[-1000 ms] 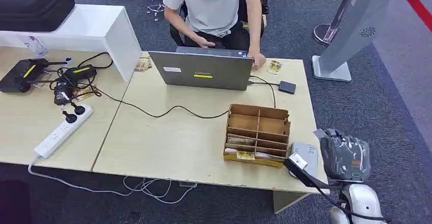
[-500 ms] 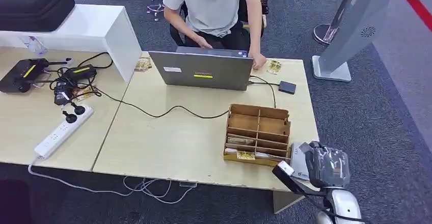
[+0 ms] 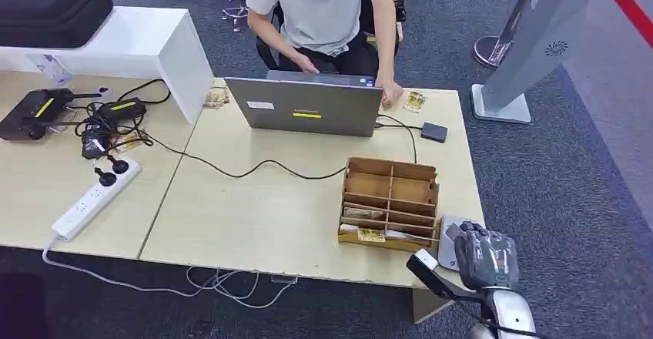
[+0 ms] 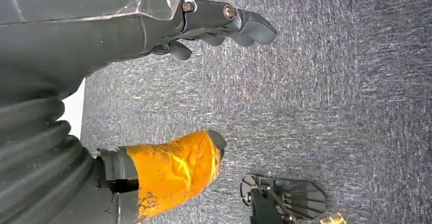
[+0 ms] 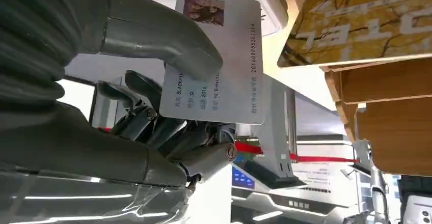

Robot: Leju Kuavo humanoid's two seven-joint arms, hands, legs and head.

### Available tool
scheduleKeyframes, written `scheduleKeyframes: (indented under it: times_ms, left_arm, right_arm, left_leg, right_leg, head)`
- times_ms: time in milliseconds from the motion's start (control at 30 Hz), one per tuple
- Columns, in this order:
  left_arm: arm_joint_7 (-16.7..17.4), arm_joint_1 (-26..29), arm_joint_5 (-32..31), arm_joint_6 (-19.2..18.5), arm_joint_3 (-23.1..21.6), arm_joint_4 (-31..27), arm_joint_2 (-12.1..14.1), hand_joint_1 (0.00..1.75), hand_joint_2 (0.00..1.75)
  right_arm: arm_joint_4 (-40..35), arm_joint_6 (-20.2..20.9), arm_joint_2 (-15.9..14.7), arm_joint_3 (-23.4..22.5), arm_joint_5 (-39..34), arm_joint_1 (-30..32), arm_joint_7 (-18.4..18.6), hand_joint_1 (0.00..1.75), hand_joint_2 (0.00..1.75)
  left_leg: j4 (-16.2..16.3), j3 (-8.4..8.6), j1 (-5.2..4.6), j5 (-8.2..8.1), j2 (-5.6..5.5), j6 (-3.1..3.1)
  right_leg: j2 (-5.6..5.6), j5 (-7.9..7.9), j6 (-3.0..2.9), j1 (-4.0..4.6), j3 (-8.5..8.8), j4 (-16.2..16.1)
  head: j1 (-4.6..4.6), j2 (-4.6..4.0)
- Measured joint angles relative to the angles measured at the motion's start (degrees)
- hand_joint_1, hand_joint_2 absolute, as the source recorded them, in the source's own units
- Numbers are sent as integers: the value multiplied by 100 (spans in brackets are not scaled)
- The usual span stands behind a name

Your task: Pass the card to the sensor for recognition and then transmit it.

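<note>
Right arm: raised at the table's near right corner. Right hand (image 3: 487, 256): thumb (image 5: 153, 38) pressed on a card's (image 5: 224, 56) face, darker fingers (image 5: 153, 127) curled behind it. Left hand (image 4: 153, 25): hanging over carpet, fingers loosely curled, holding nothing.

Head view looks forward and down from high on the robot, taking in the whole table (image 3: 254, 223) from some way off. Left wrist view sits close behind the left hand (image 4: 168, 25), facing down at the carpet (image 4: 331, 91). Right wrist view sits close behind the right hand (image 5: 153, 96), very near the wooden organizer (image 5: 387, 107). Head and right wrist views share the right hand (image 3: 487, 256) and organizer (image 3: 390, 203).
</note>
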Motion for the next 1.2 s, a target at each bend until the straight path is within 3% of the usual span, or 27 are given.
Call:
scheduleKeyframes:
  times_ms: [833, 1033, 1200]
  left_arm:
    - [2, 1, -120, -35, 0, 0, 2, 0, 175]
    - [-68, 0, -229, -98, -4, 0, 4, 0, 175]
    - [-166, -2, -243, -195, -7, 0, 2, 0, 175]
  right_arm:
    - [-73, 66, 37, -13, 125, -261, 63, 175, 175]
    - [-750, 523, 42, 217, 42, -1179, 251, 175, 175]
    - [-848, 831, 42, 689, 197, -2236, 534, 175, 175]
  left_leg:
    - [0, -6, -1, 0, 1, 0]
    - [0, 2, -2, 7, 14, -3]
    - [1, 6, -2, 8, 14, -4]
  right_leg:
    - [0, 1, 0, -1, 0, 4]
    - [11, 8, -1, -1, 2, 6]
    - [13, 8, -2, 0, 2, 10]
  head:
    - [-2, 0]
    - [0, 0]
    - [0, 0]
